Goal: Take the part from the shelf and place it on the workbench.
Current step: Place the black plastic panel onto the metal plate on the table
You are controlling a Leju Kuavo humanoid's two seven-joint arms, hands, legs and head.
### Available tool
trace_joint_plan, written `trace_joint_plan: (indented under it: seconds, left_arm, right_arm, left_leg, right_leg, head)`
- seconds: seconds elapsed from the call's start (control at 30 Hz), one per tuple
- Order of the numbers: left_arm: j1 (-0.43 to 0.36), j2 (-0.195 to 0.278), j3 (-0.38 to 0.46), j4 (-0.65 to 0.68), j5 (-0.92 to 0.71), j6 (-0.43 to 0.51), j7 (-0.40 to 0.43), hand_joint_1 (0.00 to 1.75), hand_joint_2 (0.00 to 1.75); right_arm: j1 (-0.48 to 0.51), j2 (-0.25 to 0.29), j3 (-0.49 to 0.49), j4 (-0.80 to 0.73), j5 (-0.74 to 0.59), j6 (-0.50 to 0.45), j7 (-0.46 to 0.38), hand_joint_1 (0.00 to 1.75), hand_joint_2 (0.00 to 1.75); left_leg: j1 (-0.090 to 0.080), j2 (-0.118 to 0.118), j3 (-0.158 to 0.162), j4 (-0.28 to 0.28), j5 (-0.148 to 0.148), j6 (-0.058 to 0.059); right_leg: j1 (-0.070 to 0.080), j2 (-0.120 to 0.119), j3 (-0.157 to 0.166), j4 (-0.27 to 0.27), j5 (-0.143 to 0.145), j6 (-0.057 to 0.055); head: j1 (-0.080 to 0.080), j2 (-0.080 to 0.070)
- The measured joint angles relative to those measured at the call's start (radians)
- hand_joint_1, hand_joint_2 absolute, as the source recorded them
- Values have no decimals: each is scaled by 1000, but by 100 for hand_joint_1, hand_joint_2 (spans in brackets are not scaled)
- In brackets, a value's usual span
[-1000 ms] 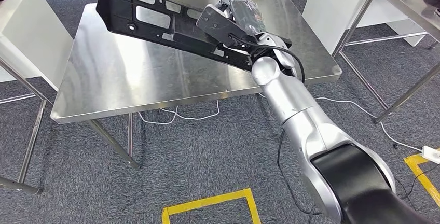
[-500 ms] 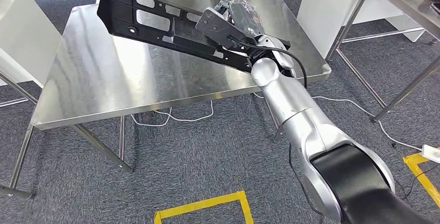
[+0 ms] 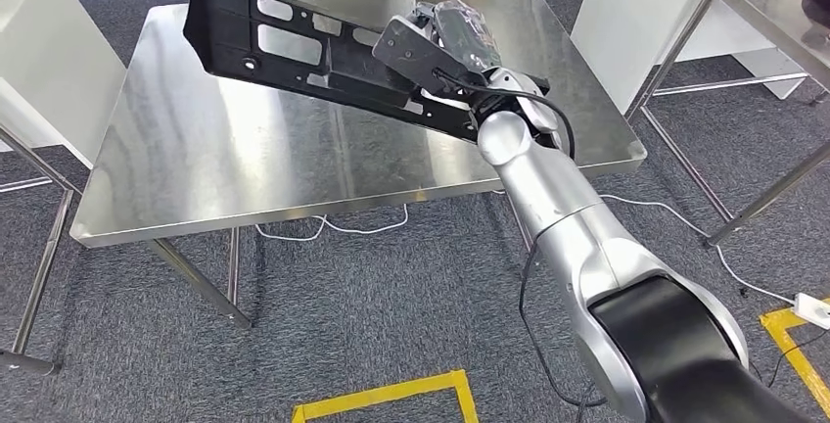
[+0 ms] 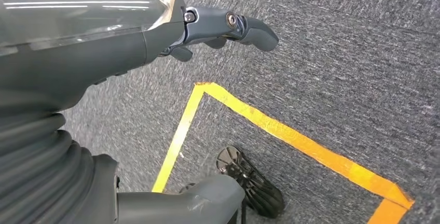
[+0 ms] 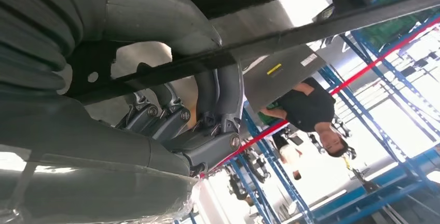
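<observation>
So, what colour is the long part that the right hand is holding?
Black. The part, gripped by the right hand, shows best in the head view.

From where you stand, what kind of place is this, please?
Probably a factory or warehouse workshop: a steel workbench on grey carpet, yellow floor tape, and tall blue storage racks behind a person.

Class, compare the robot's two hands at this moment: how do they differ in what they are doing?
The right hand grips the long black part above the steel workbench; the left hand holds nothing. The right hand is raised forward; the left hand hangs over carpet with yellow tape.
</observation>
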Motion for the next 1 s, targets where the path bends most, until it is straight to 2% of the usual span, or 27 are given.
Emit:
trace_joint_plan:
  seconds: [0.03,0.07,0.1,0.13,0.17,0.27,0.33,0.4,0.43,0.47,0.5,0.53,0.57,0.6,0.63,0.7,0.77,0.8,0.83,0.9,0.93,0.97,1.0]
  left_arm:
    - [0,0,0,0,0,0,0,0,175]
    - [0,0,0,0,1,0,0,0,175]
    - [0,-1,0,0,1,0,0,0,175]
    - [0,-1,0,0,2,0,-1,0,175]
    - [0,-1,0,0,3,0,-1,0,175]
    - [0,-2,0,0,3,-3,-2,0,175]
    - [0,-3,0,1,3,-5,-3,0,175]
    - [0,-2,0,1,3,-5,-3,0,175]
    - [1,-2,0,1,3,-5,-3,0,175]
    - [1,-2,0,1,3,-5,-3,0,175]
    - [1,-2,0,1,3,-5,-3,0,175]
    - [1,-2,0,1,3,-5,-3,0,175]
    - [1,-1,0,1,4,-5,-3,0,175]
    - [1,-1,0,1,4,-5,-4,0,175]
    - [0,-1,0,1,3,-5,-4,0,175]
    - [0,-1,0,1,4,-4,-4,0,175]
    - [1,-1,0,1,4,-3,-5,0,175]
    - [0,-1,0,1,4,-3,-5,0,175]
    - [0,-2,0,1,4,-4,-7,0,175]
    - [0,-2,0,1,4,-7,-13,0,175]
    - [0,-2,0,1,4,-11,-18,0,175]
    - [0,-3,0,1,4,-14,-24,0,175]
    - [0,-5,0,1,4,-18,-30,0,175]
  right_arm:
    - [0,-1,1,-3,0,0,0,175,175]
    - [-1,-1,3,-6,-1,0,1,175,175]
    - [-3,0,4,-9,-2,1,1,175,175]
    - [-4,0,4,-12,-3,2,2,175,175]
    - [-5,0,5,-15,-4,5,5,175,175]
    - [-5,-1,5,-32,-7,15,18,175,175]
    - [-4,0,5,-42,-9,18,23,175,175]
    - [0,0,6,-45,-9,19,27,175,175]
    - [3,0,6,-45,-9,20,27,175,175]
    - [7,0,7,-46,-9,20,28,175,175]
    - [9,0,7,-46,-9,20,28,175,175]
    - [11,0,8,-47,-9,20,28,175,175]
    - [11,-1,8,-47,-9,20,28,175,175]
    - [10,-1,8,-48,-9,20,29,175,175]
    - [9,-1,8,-49,-9,20,30,175,175]
    - [8,-3,8,-50,-7,21,34,175,175]
    - [7,-4,8,-52,3,21,40,175,175]
    - [6,-6,9,-52,9,20,45,175,175]
    - [5,-7,9,-51,16,20,49,175,175]
    - [5,-9,10,-42,29,19,55,175,175]
    - [7,-10,11,-33,38,17,59,175,175]
    - [8,-11,13,-22,49,13,63,175,175]
    - [9,-11,15,-11,60,7,67,175,175]
  left_leg:
    - [0,-2,4,3,-6,-4]
    - [-2,-3,6,9,-13,-10]
    - [-3,-3,6,13,-20,-16]
    - [-3,-3,6,17,-25,-22]
    - [-2,-3,6,18,-28,-28]
    - [5,-1,2,34,-44,-48]
    - [10,2,-44,129,-92,-61]
    - [16,3,-118,260,-140,-71]
    - [18,4,-143,293,-142,-74]
    - [19,4,-149,289,-124,-75]
    - [21,5,-135,245,-86,-75]
    - [22,6,-106,174,-40,-72]
    - [21,6,-74,106,-8,-69]
    - [19,6,-48,51,12,-63]
    - [15,6,-35,23,16,-58]
    - [9,5,-30,15,7,-46]
    - [10,5,-21,4,9,-32]
    - [11,5,-15,-2,11,-25]
    - [12,5,-10,-6,11,-19]
    - [10,5,-5,-7,6,-10]
    - [9,4,-2,-7,3,-8]
    - [8,2,1,-7,0,-7]
    - [7,0,6,-7,-3,-8]
  right_leg:
    - [-2,-1,32,-78,38,8]
    - [-2,-1,65,-150,70,11]
    - [-2,-1,89,-199,90,8]
    - [0,-1,100,-222,97,1]
    - [3,-1,103,-225,97,-9]
    - [-4,0,113,-235,98,-32]
    - [-9,-1,122,-240,95,-43]
    - [-9,-1,127,-240,89,-49]
    - [-8,-1,130,-240,87,-50]
    - [-8,0,133,-240,84,-50]
    - [-9,1,138,-240,80,-48]
    - [-9,2,145,-240,76,-45]
    - [-7,2,151,-241,71,-41]
    - [-5,3,155,-241,67,-37]
    - [-3,3,156,-242,64,-32]
    - [-2,2,157,-245,61,-21]
    - [-2,0,151,-234,52,-12]
    - [-1,-1,136,-204,39,-11]
    - [0,-1,108,-152,19,-14]
    - [0,-1,30,-11,-27,-20]
    - [0,-1,-4,40,-37,-18]
    - [0,-1,-20,56,-31,-13]
    - [0,-1,-15,29,-9,-6]
  head:
    - [0,0]
    - [0,0]
    - [-1,0]
    - [-1,0]
    - [-1,0]
    - [-3,0]
    - [-6,0]
    - [-8,0]
    - [-8,0]
    - [-8,0]
    - [-8,0]
    - [-9,0]
    - [-8,0]
    - [-8,0]
    - [-8,0]
    - [-7,0]
    - [-6,0]
    - [-6,0]
    - [-4,0]
    - [-4,0]
    - [-3,0]
    - [-3,0]
    - [-3,0]
